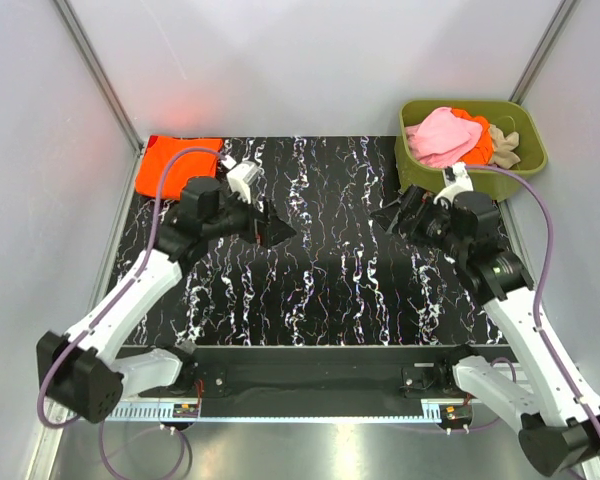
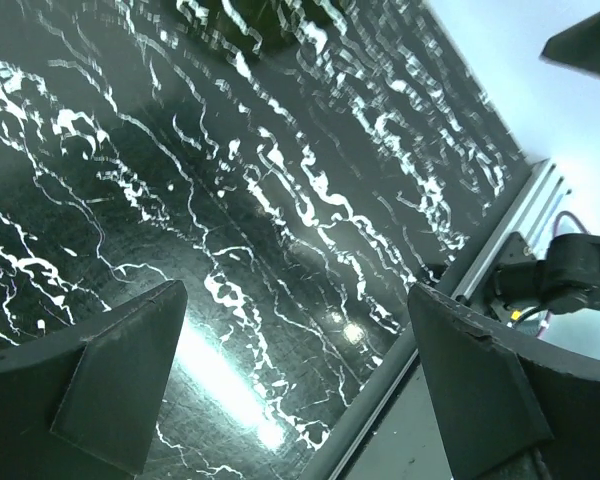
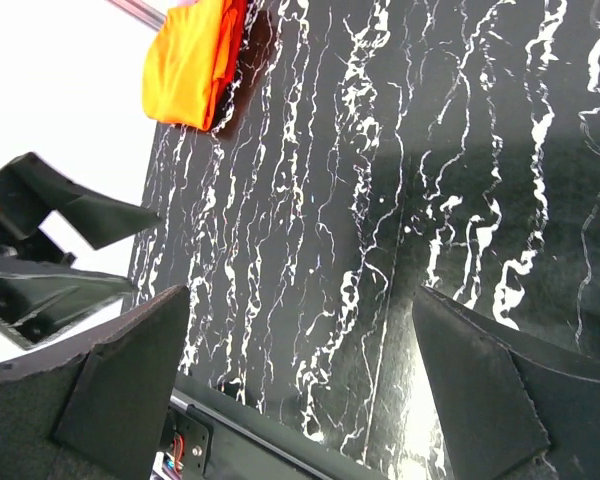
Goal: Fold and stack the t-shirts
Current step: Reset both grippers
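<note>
Overhead view of a black desk veined with white, and two robot arms reaching over it from the near edge. The left claw hovers above the desk with its jaws spread wide and nothing between them. The right claw faces it, near the middle of the desk. Its jaws are also wide apart and empty.

A folded bright orange t-shirt lies flat beyond the left claw and off to its left, in the desk's far corner. The right wrist camera sees the same shirt far ahead of its claw.

Beyond the right claw and to its right sits an olive-green tub. It holds a heap of loose t-shirts: a pink one on top, an orange one beneath it, and a beige one at the right side.
</note>
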Available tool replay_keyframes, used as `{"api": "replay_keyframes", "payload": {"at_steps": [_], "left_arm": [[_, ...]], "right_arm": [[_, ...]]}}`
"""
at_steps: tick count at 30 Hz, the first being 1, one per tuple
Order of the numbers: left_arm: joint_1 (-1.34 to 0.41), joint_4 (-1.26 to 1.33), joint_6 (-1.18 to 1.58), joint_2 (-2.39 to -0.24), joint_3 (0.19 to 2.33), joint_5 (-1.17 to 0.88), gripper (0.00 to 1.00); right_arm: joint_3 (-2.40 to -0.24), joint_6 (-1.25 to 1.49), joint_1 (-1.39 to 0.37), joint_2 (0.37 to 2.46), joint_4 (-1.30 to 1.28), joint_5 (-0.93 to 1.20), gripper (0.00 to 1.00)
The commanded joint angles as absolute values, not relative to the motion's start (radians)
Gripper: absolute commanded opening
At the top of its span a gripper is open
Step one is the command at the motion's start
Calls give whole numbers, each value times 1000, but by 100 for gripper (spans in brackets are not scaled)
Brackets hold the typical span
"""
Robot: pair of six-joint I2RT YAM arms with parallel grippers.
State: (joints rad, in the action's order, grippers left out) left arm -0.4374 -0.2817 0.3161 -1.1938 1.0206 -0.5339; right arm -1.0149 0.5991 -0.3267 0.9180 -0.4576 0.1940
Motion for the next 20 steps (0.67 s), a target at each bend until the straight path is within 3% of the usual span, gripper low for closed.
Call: {"api": "replay_keyframes", "payload": {"at_steps": [1,20], "left_arm": [[-434,-184,342,-1117,977,-542,99],[-433,-207,310,-986,1005,-518,99]], "right_arm": [[-989,632,-322,861,-486,137,100],[-1029,661,-322,882,-497,132,100]]}}
